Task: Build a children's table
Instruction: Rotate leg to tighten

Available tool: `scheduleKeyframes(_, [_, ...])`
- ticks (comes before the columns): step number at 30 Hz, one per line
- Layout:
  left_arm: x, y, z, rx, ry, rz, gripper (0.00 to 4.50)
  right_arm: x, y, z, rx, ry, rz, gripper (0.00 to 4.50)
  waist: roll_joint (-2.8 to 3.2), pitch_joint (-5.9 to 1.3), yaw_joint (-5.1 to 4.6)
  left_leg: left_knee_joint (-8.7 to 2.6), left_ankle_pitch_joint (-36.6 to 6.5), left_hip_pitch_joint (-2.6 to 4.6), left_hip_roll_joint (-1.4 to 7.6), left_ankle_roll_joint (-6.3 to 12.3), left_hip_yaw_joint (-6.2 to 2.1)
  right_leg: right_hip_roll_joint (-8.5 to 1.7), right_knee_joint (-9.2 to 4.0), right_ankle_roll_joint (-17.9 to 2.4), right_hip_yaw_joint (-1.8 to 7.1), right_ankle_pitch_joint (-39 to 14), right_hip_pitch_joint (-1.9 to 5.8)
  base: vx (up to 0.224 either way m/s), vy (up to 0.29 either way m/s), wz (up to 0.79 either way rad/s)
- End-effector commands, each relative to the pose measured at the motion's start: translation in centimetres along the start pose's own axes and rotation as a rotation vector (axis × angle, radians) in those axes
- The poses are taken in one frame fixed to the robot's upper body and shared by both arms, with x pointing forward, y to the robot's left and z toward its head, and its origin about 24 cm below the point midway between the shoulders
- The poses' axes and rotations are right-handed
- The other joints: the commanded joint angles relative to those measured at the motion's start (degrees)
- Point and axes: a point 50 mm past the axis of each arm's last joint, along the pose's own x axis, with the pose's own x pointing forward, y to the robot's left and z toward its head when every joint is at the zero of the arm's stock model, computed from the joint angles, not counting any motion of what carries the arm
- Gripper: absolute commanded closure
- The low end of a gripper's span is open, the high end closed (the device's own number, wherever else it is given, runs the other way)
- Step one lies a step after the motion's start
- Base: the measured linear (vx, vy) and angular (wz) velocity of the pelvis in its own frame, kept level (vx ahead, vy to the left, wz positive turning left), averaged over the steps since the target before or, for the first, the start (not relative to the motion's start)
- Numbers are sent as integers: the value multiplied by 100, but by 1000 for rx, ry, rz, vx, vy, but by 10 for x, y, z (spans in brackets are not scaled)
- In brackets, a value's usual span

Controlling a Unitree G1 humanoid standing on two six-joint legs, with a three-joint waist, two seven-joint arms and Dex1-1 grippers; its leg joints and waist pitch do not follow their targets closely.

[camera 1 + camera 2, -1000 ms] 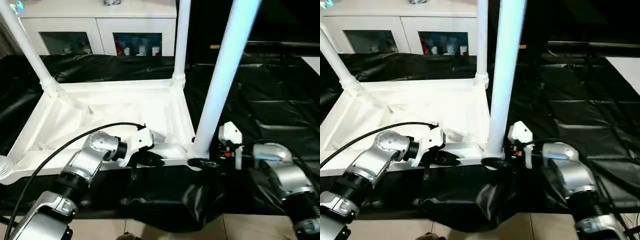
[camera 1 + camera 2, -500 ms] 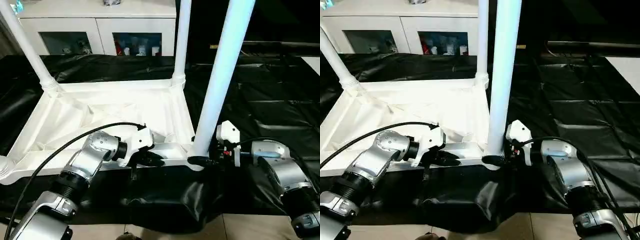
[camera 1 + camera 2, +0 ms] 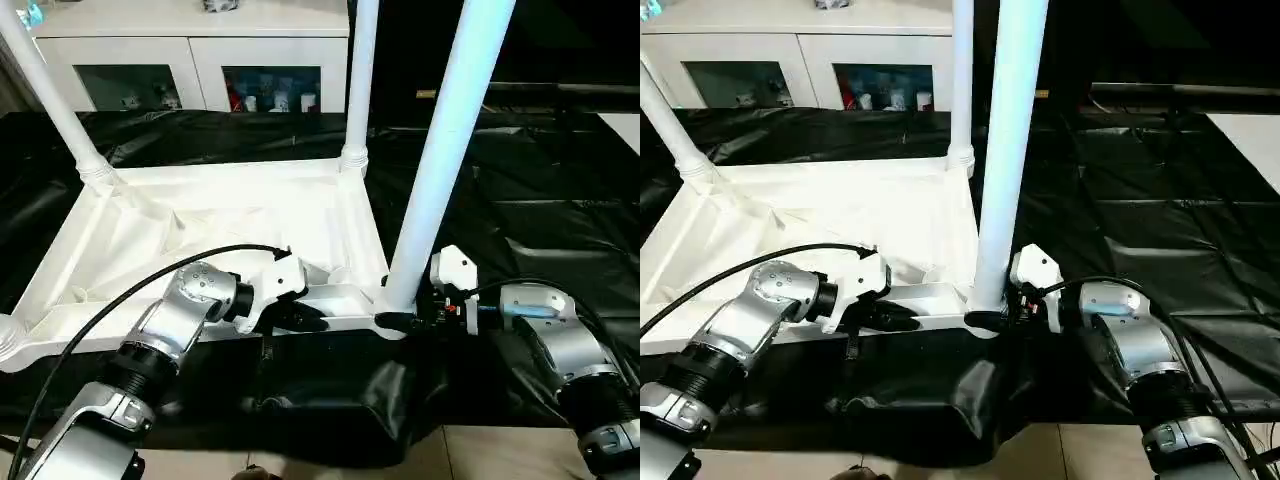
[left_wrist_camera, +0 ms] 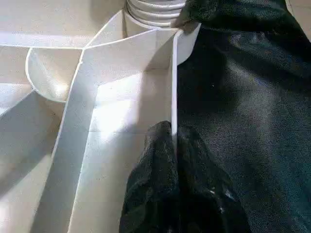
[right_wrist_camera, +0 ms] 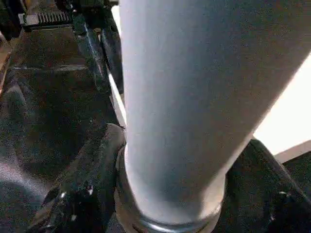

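Observation:
The children's table's white tabletop (image 3: 230,215) lies upside down on a black sheet. Three white legs stand in its corner sockets: far left (image 3: 50,95), far right (image 3: 360,80) and near right (image 3: 440,160). My left gripper (image 3: 305,322) is shut on the tabletop's thin near rim (image 4: 173,97), a little left of the near-right corner. My right gripper (image 3: 400,322) reaches in from the right at the foot of the near-right leg (image 5: 175,97). Its black fingers (image 5: 87,189) press that leg's base from both sides, just above the socket.
A white cabinet (image 3: 190,60) with glass doors stands behind the table. The black sheet (image 3: 540,180) covers the work table to the right and hangs in folds over the near edge. The tabletop's near-left corner socket (image 3: 8,338) sits at the picture's left edge.
My right gripper has stayed at the near-right leg, and its fingers have narrowed around the leg's base. The left gripper has kept its hold on the rim.

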Motion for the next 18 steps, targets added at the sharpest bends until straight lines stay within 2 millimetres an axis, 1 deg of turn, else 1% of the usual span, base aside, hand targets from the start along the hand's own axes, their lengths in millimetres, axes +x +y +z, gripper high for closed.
scheduleKeyframes(1, [-1,4,9,21,-28,21,450,3,-3,0,27,-27,-50,181,-88,-396,-8,-355,-785,105,244,507,-113,-325,-381,-1518,224,-201,229,0,0,0])
scheduleKeyframes(2, [-1,4,9,21,-28,21,450,3,-3,0,27,-27,-50,181,-88,-392,-14,-356,-799,100,240,500,-113,-328,-383,-1526,226,-211,227,0,0,0])
scheduleKeyframes(3, [1,9,8,7,-18,75,450,9,-8,-2,70,-71,-158,181,-88,-393,-20,-357,-810,99,239,489,-114,-328,-381,-1526,224,-227,228,0,0,0])
scheduleKeyframes(4, [2,12,8,-5,-11,111,450,12,-11,-3,93,-91,-225,181,-84,-386,-47,-366,-829,100,233,441,-119,-331,-394,-1524,226,-284,222,0,0,0])
scheduleKeyframes(5, [3,14,7,-13,-7,141,450,15,-13,-5,119,-106,-286,181,-69,-383,-72,-375,-895,110,224,377,-123,-330,-404,-1512,224,-401,215,0,0,0])
scheduleKeyframes(6, [4,17,7,-21,-4,177,450,18,-15,-7,155,-124,-363,181,-78,-384,-90,-379,-934,115,225,340,-118,-333,-417,-1504,228,-459,211,0,0,0])
scheduleKeyframes(7, [6,20,7,-31,-4,211,450,23,-17,-10,197,-138,-456,181,-76,-377,-134,-407,-1011,126,225,204,-134,-333,-429,-1475,227,-579,217,0,0,0])
scheduleKeyframes(8, [9,23,8,-38,-5,240,450,29,-17,-12,231,-142,-534,181,-77,-379,-151,-410,-1012,109,220,190,-140,-335,-420,-1459,225,-573,234,0,0,0])
scheduleKeyframes(9, [11,25,9,-46,-6,271,450,34,-18,-14,261,-139,-605,181,-62,-378,-151,-412,-1015,121,221,172,-140,-332,-425,-1436,228,-584,220,0,0,0])
scheduleKeyframes(10, [14,27,10,-56,-7,292,450,38,-18,-16,294,-137,-684,181,-33,-379,-168,-417,-1053,134,222,122,-139,-332,-425,-1415,235,-570,207,0,0,0])
scheduleKeyframes(11, [17,28,12,-61,-4,311,450,43,-19,-18,341,-133,-767,181,-44,-377,-191,-423,-1051,132,217,85,-135,-329,-427,-1410,240,-522,202,0,0,0])
scheduleKeyframes(12, [19,30,13,-67,2,340,450,49,-19,-19,387,-133,-826,181,-31,-381,-208,-423,-1033,132,210,65,-132,-333,-424,-1406,245,-452,200,0,0,0])
scheduleKeyframes(13, [22,32,14,-74,5,361,450,55,-19,-20,404,-116,-886,181,-36,-387,-207,-426,-1030,142,213,56,-137,-333,-426,-1403,239,-433,209,0,0,0])
scheduleKeyframes(14, [22,32,14,-74,5,361,450,55,-19,-20,404,-116,-886,181,-27,-393,-213,-421,-960,137,210,55,-136,-324,-414,-1410,237,-305,211,0,0,0])
scheduleKeyframes(15, [27,34,16,-84,10,396,450,65,-19,-17,424,-100,-969,182,7,-393,-215,-418,-963,133,203,52,-136,-324,-407,-1419,236,-256,208,0,0,0])
scheduleKeyframes(16, [31,36,18,-88,13,414,450,72,-19,-15,458,-102,-1022,182,11,-389,-231,-427,-969,138,202,22,-135,-316,-406,-1423,236,-190,198,0,0,0])
scheduleKeyframes(17, [35,37,20,-91,9,432,450,79,-19,-11,474,-103,-1078,182,3,-384,-242,-438,-1046,143,198,-14,-137,-320,-417,-1423,235,-237,198,0,0,0])
scheduleKeyframes(18, [35,37,20,-91,9,432,450,79,-19,-11,474,-103,-1078,182,2,-380,-244,-438,-1098,148,192,-27,-130,-320,-431,-1414,236,-284,197,0,0,0])
